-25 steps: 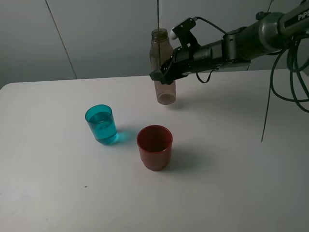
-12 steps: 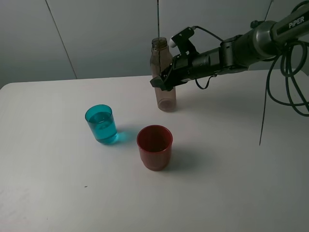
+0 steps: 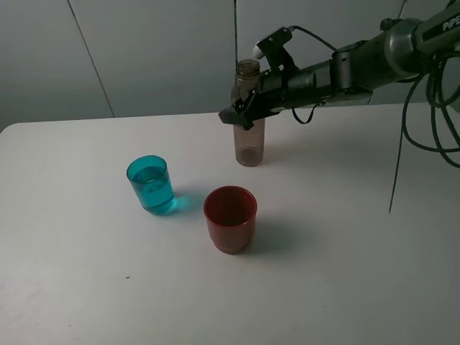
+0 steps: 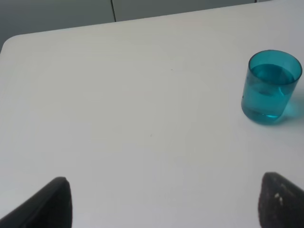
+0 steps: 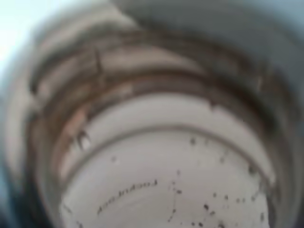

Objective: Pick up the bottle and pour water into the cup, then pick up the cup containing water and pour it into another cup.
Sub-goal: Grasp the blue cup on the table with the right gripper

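- A white table (image 3: 345, 259) seen from a high camera, with a grey panelled wall (image 3: 144, 50) behind it.
- A tall, slim, clear bottle (image 3: 249, 140) with a brownish tint stands upright near the far edge of the table. It has no cap.
- The right gripper (image 3: 241, 113) reaches in from the right and sits around the upper part of the bottle, just below its neck. It has let go of the bottle.
- The right wrist camera shows only a blurred close-up of the bottle's ridged neck.
- A small blue cup (image 3: 152, 185) stands to the left and nearer the camera, well apart from the bottle. It holds water to about two thirds.
- A wider red cup (image 3: 230, 218) stands just right of the blue cup, not touching it.
- The left gripper (image 4: 166, 202) hangs over bare table with its fingers spread wide and nothing between them. The blue cup is ahead of it and off to one side.
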{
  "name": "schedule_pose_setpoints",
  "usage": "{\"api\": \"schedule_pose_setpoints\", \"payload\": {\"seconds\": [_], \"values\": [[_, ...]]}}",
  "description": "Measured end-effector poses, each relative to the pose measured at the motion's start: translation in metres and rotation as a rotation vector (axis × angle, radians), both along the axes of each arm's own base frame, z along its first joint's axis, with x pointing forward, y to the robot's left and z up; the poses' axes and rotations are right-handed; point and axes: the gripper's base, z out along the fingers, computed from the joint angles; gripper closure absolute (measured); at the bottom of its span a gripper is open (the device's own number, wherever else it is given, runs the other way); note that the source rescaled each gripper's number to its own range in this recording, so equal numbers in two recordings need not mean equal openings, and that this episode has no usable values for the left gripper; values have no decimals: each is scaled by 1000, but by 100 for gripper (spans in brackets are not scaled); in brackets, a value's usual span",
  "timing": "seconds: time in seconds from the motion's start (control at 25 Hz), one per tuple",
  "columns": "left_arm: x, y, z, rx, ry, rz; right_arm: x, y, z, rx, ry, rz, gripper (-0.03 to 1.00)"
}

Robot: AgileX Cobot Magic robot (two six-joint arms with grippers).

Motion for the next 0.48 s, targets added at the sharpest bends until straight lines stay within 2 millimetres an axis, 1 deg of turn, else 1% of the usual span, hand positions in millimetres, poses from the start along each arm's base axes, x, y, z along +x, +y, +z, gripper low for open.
{"api": "schedule_pose_setpoints", "payload": {"seconds": [0.08, 0.2, 0.4, 0.48], "values": [[0, 0, 0, 0, 0, 0, -1, 0, 13, 8, -27, -1, -3], [0, 0, 0, 0, 0, 0, -4, -1, 39, 28, -83, -1, -3], [0, 0, 0, 0, 0, 0, -14, -5, 92, 76, -186, -8, -3], [0, 0, 0, 0, 0, 0, -19, -7, 112, 120, -195, -29, -3]]}}
